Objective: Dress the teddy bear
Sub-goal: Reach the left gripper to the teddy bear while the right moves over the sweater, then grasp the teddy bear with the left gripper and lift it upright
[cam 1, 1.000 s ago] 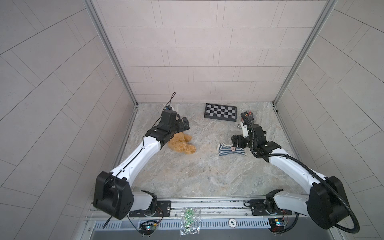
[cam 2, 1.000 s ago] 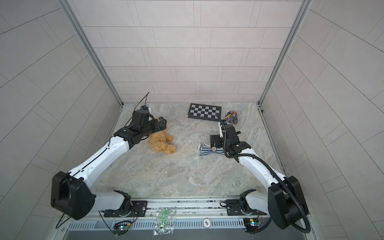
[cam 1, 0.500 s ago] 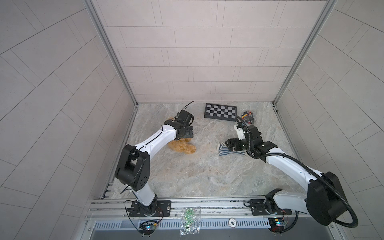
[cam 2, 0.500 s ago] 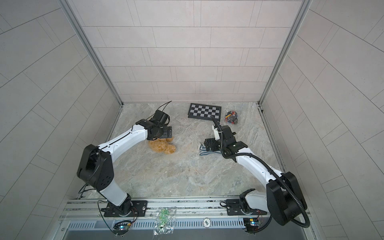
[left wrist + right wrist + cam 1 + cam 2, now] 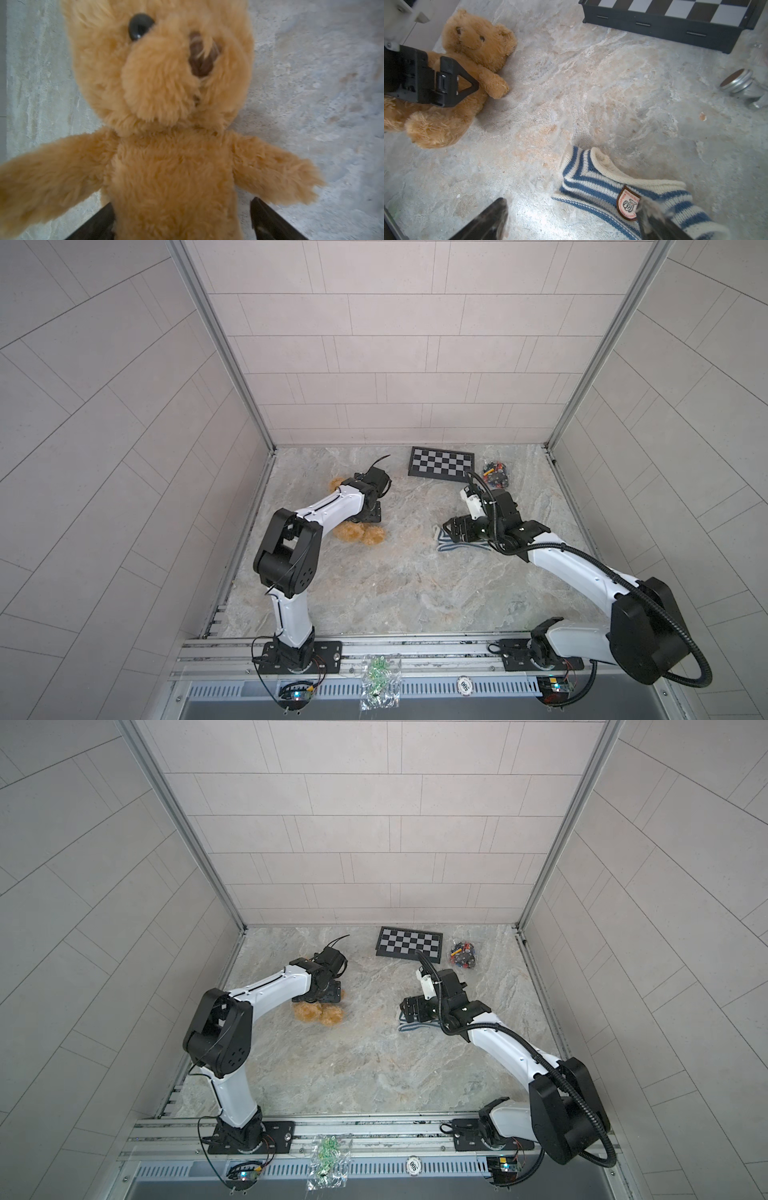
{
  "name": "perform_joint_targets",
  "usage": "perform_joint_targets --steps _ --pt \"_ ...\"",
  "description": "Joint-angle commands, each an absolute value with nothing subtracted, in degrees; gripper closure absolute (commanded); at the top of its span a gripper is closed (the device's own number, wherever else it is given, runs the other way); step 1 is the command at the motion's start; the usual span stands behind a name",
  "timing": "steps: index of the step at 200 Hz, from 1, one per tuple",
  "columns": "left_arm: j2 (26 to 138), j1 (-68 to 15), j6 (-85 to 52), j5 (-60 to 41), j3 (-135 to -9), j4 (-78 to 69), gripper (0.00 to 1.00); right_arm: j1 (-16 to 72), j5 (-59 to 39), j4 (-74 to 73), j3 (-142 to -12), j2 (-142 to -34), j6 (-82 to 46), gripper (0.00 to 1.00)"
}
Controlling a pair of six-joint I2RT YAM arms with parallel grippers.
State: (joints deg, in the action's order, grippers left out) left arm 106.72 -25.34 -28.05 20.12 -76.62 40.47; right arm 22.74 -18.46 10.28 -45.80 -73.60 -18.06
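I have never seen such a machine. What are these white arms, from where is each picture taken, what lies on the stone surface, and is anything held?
Two robot arms, the left arm and the right arm, are fixed to a rail at the table's edge. Each ends in a gripper with two fingers. Two pictures come from two cameras high above, looking down on everything. Two come from small cameras on the wrists, so they look close. On the table lie a teddy bear, a striped sweater, a checkerboard and a bag of small coloured pieces. The left gripper is open, its fingers on either side of the bear's belly. The right gripper is open over the sweater. Nothing seems held yet.
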Motion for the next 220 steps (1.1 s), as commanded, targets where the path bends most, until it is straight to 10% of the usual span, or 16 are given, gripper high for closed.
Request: perform_joint_targets --steps 1,118,220 --pt "107.5 -24.6 -28.8 22.5 -76.3 41.0 0.04 23.1 -19.2 9.7 -46.9 -73.3 -18.4 0.01" --pt "101.4 -24.4 -21.9 18.3 -68.7 36.2 0.35 22.8 -18.2 15.6 -52.9 -68.7 -18.5 0.01" --pt "85.7 -38.5 -5.3 -1.4 -59.0 29.1 0.35 22.0 -16.5 17.1 -55.5 -68.6 -19.2 0.0"
